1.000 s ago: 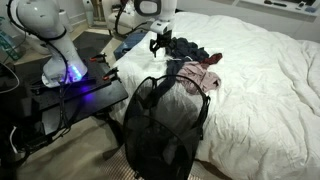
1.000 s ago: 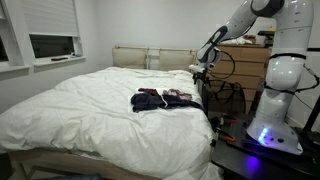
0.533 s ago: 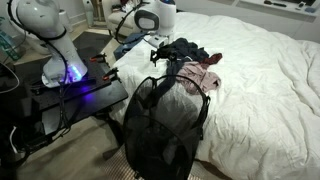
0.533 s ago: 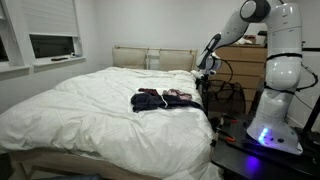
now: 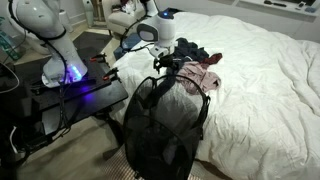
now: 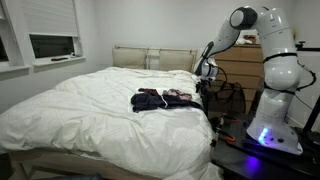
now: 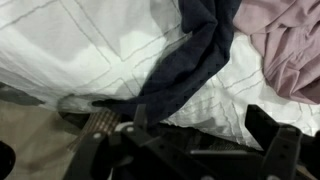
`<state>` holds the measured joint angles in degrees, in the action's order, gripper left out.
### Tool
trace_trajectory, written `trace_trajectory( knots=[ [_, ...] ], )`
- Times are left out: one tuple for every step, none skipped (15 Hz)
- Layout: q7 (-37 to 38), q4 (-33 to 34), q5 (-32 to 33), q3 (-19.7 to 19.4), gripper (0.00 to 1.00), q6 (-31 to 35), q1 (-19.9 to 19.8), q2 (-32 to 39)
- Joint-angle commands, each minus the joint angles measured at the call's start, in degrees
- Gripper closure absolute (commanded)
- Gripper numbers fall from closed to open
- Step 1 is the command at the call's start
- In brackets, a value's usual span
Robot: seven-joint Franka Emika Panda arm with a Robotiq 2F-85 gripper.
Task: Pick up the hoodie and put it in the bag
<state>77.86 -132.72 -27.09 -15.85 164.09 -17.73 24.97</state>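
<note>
Hoodie point(image 7: 195, 50) is not in my fingers point(image 7: 268, 128) yet. They are wide open and hold nothing. My gripper point(image 5: 162, 63) hangs by the bed point(image 5: 270, 60) edge, near the hoodie. The bag point(image 5: 160, 125) stands beside that edge. Grabbing and dropping are both left.
</note>
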Motion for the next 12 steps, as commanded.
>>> trace_trajectory(
  knots=[
    [-1.7, 6.3, -5.2, 4.3, 0.00, 0.7, -3.3, 5.6],
    [-1.9, 7.7, -6.3, 5.3, 0.00, 0.4, -4.1, 6.9],
    [-1.8, 9.1, -7.0, 6.1, 0.00, -0.1, -4.7, 8.2],
    [-2.1, 10.4, -7.7, 6.9, 0.00, -0.1, -5.2, 9.6],
    [-2.4, 11.3, -8.2, 7.4, 0.00, 0.0, -5.5, 10.7],
    [-2.4, 12.0, -8.5, 7.6, 0.00, -0.2, -5.6, 11.9],
    [-2.6, 12.7, -8.6, 7.9, 0.00, -0.2, -5.8, 12.8],
    [-2.6, 13.1, -8.5, 7.9, 0.00, -0.2, -5.7, 13.7],
    [-2.6, 13.3, -8.3, 7.9, 0.00, -0.1, -5.5, 14.4],
    [-2.6, 13.5, -8.3, 8.0, 0.00, -0.2, -5.5, 14.9],
    [-2.6, 13.8, -8.2, 8.1, 0.00, -0.2, -5.5, 15.5],
    [-2.5, 13.9, -8.1, 8.0, 0.00, -0.2, -5.3, 15.9]
  ],
)
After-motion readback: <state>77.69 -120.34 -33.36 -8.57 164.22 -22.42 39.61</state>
